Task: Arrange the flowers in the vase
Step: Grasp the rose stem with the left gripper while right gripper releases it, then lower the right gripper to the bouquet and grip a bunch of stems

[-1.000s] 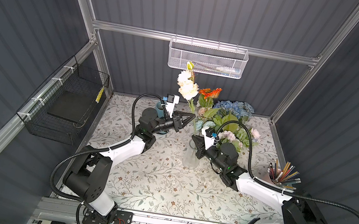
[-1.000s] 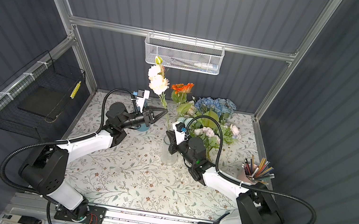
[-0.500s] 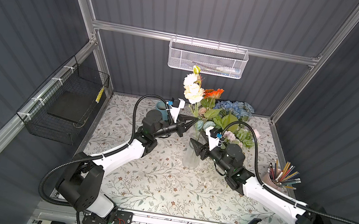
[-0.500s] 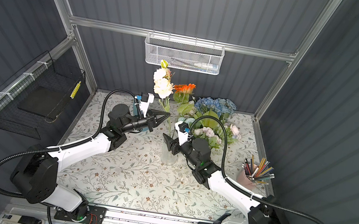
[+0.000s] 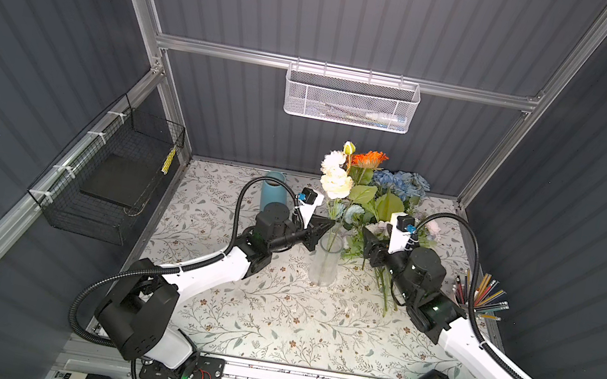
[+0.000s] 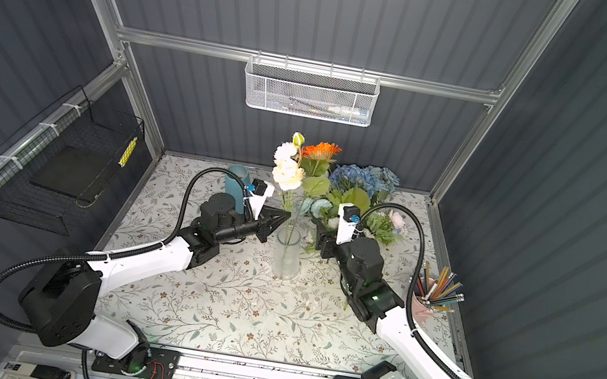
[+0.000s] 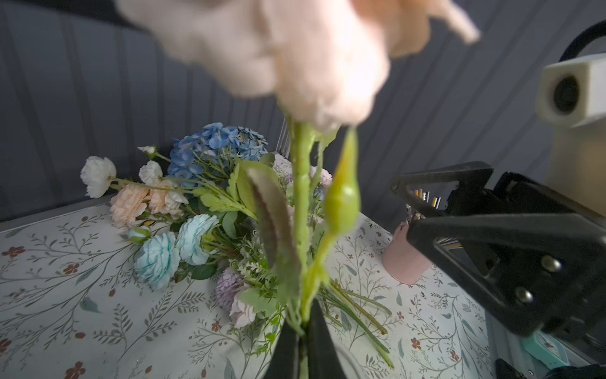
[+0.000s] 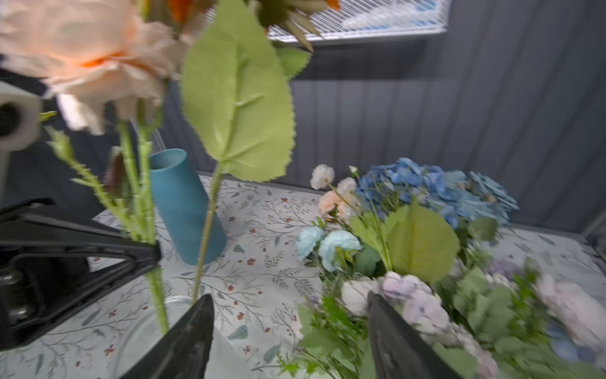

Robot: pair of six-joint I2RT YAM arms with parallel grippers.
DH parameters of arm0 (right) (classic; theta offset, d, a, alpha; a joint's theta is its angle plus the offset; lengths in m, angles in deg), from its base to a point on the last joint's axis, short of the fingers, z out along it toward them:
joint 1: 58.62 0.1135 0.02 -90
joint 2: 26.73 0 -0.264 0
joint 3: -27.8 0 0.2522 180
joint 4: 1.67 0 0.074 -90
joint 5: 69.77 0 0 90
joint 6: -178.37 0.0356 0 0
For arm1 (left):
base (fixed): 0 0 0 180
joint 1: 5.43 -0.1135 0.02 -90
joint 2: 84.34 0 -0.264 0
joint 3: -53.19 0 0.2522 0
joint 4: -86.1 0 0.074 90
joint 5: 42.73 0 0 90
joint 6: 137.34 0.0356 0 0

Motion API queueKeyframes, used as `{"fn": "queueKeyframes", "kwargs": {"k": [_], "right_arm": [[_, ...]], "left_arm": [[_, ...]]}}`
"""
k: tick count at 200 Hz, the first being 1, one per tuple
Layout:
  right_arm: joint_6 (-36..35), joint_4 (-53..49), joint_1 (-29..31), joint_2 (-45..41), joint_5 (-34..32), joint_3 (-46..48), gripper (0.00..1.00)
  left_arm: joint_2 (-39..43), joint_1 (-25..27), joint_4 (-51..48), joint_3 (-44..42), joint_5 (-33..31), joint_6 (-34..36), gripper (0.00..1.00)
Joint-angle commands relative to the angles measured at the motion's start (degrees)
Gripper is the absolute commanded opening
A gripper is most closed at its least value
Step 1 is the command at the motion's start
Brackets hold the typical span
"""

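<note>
A clear glass vase [image 5: 325, 262] [image 6: 286, 257] stands mid-table. A red-orange daisy [image 5: 369, 159] with a big leaf [image 8: 236, 98] stands in it. My left gripper [image 5: 328, 226] [image 7: 303, 331] is shut on the green stem [image 7: 300, 203] of a cream rose bunch [image 5: 334, 182], just above the vase's rim; the stem runs down into the glass. My right gripper [image 5: 367, 246] [image 8: 288, 315] stands open and holds nothing, just right of the vase and at the edge of the flowers [image 5: 400, 182] [image 7: 183, 210] heaped at the back right.
A blue cylinder [image 5: 273, 189] stands behind the left gripper. A pink cup of coloured pencils [image 5: 479, 297] sits at the right edge. A white mesh basket [image 5: 349, 99] hangs on the back wall, a black wire basket [image 5: 113, 182] on the left wall.
The left gripper carried the cream roses rightward and down, over the vase. The right gripper opened and drew back to the right of the vase, leaving the daisy standing in it.
</note>
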Motion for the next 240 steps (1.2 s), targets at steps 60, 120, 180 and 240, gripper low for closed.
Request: {"fn": "queueKeyframes", "kwargs": {"k": [60,120,180,240], "right_arm": [[12.4,-14.3,-8.5,1.8,8.5,3.5,0.57],[13.2,-22.8,-9.1,6.2,12.0,3.4,0.32],[14.9,-25.8,-10.2,15.6,11.0,0.3,0.25],[14.6,-26.2,-10.4,16.8,8.6,-0.4,0.29]], "left_arm": [[0.9,0.1,-0.4,0.3,-2.9,-2.3,0.88],[8.7,0.1,-9.7,-0.6,-11.4,-1.5,0.99],[9.4,0.0,-12.2,1.1,-16.4,-0.1,0.99],[8.9,0.0,-11.7,0.6,-17.0,-0.6,0.99]]}}
